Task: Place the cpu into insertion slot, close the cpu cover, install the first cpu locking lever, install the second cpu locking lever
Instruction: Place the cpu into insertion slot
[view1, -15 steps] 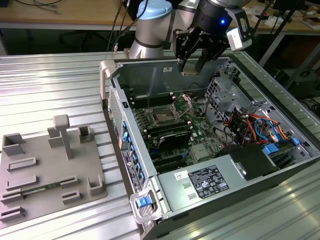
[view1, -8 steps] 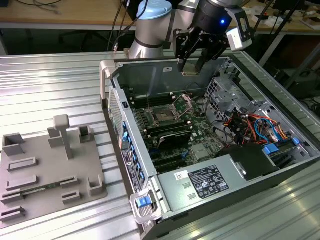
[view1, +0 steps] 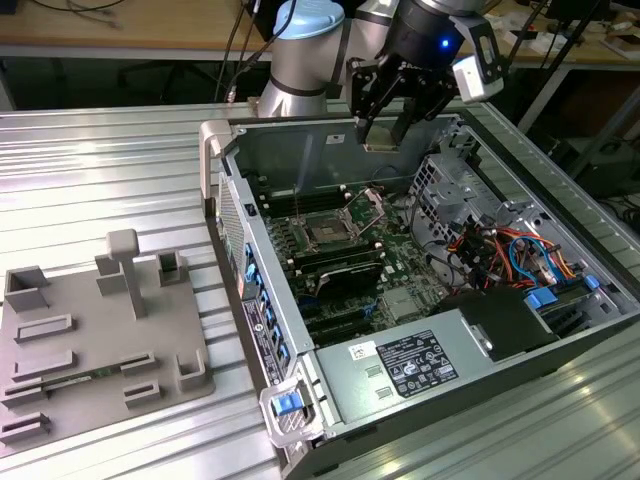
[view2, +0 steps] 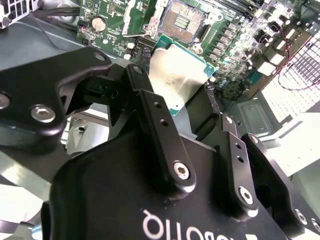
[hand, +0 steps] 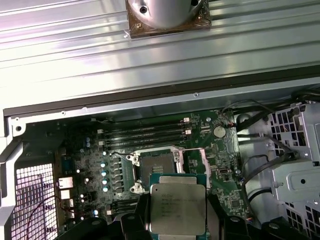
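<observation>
Cpu gripped above the open slot

The end effector (view1: 385, 122) hangs in the upper middle of the exterior view, above the far end of the opened computer case (view1: 330, 385). Its two black fingers (view2: 150, 107) are closed on opposite edges of the cpu (hand: 177, 207), which sits flat between them with its dull silver top facing the first wrist camera. In both wrist views the chip fills the gap between the fingertips and is clear of the board.

The insertion slot (hand: 159, 167) lies on the green board below the held chip, a little short of being directly under it. Its contact field is exposed in the second wrist view. The cpu cover (hand: 193, 161) is swung open and stands just beside the slot, on the side toward the coin battery.

In the exterior view the case rests on a ribbed metal tabletop (view1: 100, 170). A grey fixture plate (view1: 100, 340) lies on that tabletop at the exterior view's left, well apart from the end effector
</observation>
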